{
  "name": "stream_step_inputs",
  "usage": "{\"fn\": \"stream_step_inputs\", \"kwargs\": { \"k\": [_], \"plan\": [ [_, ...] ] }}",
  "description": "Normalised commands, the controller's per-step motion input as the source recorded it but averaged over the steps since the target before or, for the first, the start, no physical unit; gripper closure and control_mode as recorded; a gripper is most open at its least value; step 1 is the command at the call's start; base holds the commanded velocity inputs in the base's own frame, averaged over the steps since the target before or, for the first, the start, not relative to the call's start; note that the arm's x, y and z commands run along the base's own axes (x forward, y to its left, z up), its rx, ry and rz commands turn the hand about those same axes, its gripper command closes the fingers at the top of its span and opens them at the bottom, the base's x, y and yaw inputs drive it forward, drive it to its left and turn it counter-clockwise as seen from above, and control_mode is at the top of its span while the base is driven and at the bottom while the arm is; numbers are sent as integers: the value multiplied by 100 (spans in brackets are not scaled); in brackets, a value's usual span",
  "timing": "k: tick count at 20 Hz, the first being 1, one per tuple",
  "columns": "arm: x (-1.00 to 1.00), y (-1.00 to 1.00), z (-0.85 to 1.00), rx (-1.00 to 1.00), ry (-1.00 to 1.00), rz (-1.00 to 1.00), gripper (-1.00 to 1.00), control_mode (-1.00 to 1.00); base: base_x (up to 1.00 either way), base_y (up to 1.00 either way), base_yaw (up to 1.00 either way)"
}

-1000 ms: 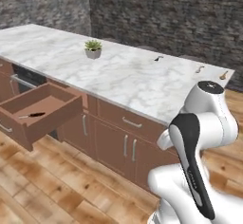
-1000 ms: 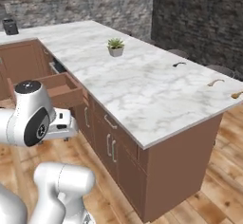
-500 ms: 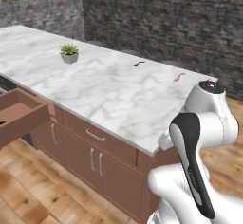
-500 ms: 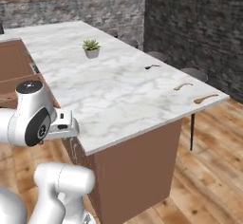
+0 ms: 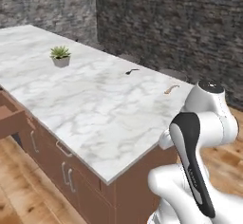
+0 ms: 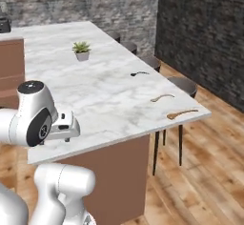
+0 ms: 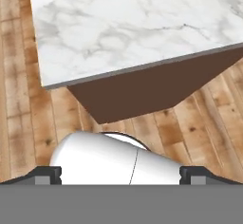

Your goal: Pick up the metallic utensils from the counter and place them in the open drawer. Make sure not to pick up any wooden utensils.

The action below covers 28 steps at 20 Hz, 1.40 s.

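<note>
– Four things on the counter (image 5: 85,109), going left to right?

– Yes. From the left base camera, the drawer (image 5: 9,122) comes first: it juts out from the cabinets at the far left edge, below the slab, and its inside is out of frame. On the marble, a small potted plant (image 5: 60,56) stands well back.

– And the metal utensil?

– A thin dark spoon-like piece (image 5: 131,70) lies to the right of the plant, near the far edge and well apart from it. It is too small to tell its material for sure. Further right, close to the corner, lies a wooden spoon (image 5: 171,89).

– Does the right base camera agree?

– Same order: plant, then the dark utensil, then that spoon, and a second wooden spoon (image 6: 182,114) nearest the corner. The three utensils run in a loose row along the far edge, none touching. Several dark stools (image 6: 183,83) stand on the wooden floor just beyond that edge.

– The end effector?

– In the hand camera its fingertips (image 7: 47,173) sit at opposite sides of the view, so the end effector (image 7: 121,174) is spread wide with nothing gripped. It hangs off the near side of the counter, well away from every utensil, looking down at the counter's corner, the brown side panel and the floorboards.
</note>
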Motion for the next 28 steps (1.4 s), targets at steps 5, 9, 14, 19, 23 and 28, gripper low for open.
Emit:
{"fn": "stream_step_inputs", "kwargs": {
  "k": [5,9,14,19,23,28],
  "plan": [
    [0,0,0,0,0,0,-100,100,-4,-100,35],
    [0,0,0,0,0,0,-100,100,0,-100,55],
    [0,0,0,0,0,0,-100,100,0,-100,54],
    [0,0,0,0,0,0,-100,100,-23,-100,47],
    [0,0,0,0,0,0,-100,100,-46,-100,48],
    [0,0,0,0,0,0,-100,100,-31,-100,53]
  ]
}}
